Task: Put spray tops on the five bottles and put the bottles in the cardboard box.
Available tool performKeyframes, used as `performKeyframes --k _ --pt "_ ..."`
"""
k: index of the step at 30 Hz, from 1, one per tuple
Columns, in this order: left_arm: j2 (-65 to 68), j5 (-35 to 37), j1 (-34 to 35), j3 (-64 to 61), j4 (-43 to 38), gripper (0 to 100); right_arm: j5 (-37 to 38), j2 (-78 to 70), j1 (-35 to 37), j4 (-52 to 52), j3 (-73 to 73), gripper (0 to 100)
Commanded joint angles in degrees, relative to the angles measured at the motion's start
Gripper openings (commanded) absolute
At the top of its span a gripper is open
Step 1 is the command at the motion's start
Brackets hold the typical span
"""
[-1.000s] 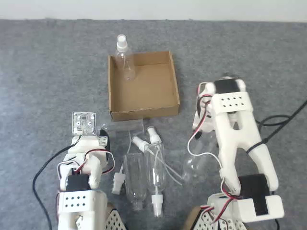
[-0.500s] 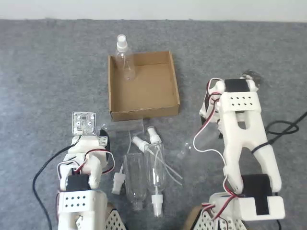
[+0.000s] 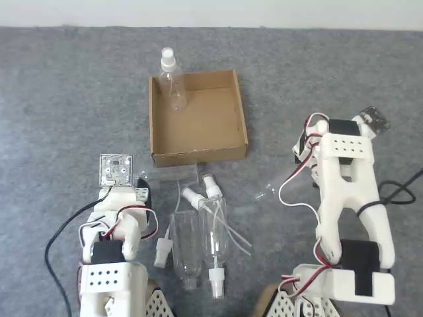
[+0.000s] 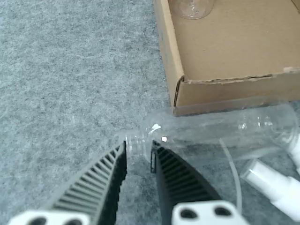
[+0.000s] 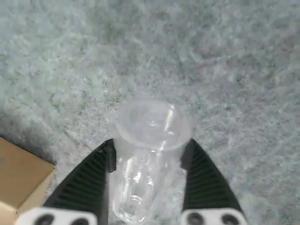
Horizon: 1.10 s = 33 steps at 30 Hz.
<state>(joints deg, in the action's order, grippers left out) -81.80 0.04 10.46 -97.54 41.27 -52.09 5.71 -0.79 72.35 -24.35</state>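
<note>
**Grey bench (image 3: 59,99), one bottle in hand**

My right end effector (image 5: 149,146) is clamped on a clear bottle (image 5: 150,123), off to the side of the cardboard box (image 3: 198,157). My left end effector (image 4: 138,149) is narrowly parted, its tips at the neck of a second bottle (image 4: 220,126) lying along the box front. A spray-topped bottle (image 3: 173,82) leans in the box's far corner.

We find the shallow brown cardboard box (image 3: 198,157) at the middle of the grey felt-covered table (image 3: 66,99), with a clear plastic bottle with a white spray top (image 3: 173,82) leaning in its far left corner. Just before the box's near wall an uncapped clear bottle (image 3: 173,175) lies crosswise, the left tool (image 4: 138,147) at its neck. Nearer the arms, two more clear bottles (image 3: 186,247) lie side by side among loose white spray tops (image 3: 163,252). Right of the box, the right tool (image 5: 148,145) grips a fifth clear bottle (image 5: 150,122).
</note>
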Motion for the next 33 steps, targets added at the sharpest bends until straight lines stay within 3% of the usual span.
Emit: performKeyframes --k 1,10,16,33 --pt "-1.4 -0.4 0.2 0.6 0.3 8 -0.7 0.7 0.4 -1.5 -0.4 23.7" --pt "-1.4 -0.4 0.2 0.6 0.3 8 -0.1 1.4 0.7 -1.4 -0.1 20.9" --pt "-1.4 -0.4 0.2 0.6 0.3 8 5.5 4.4 0.6 -1.3 -0.2 20.9" --pt "-1.4 -0.4 0.2 0.6 0.3 8 35.9 21.1 0.7 9.2 -0.1 20.6"
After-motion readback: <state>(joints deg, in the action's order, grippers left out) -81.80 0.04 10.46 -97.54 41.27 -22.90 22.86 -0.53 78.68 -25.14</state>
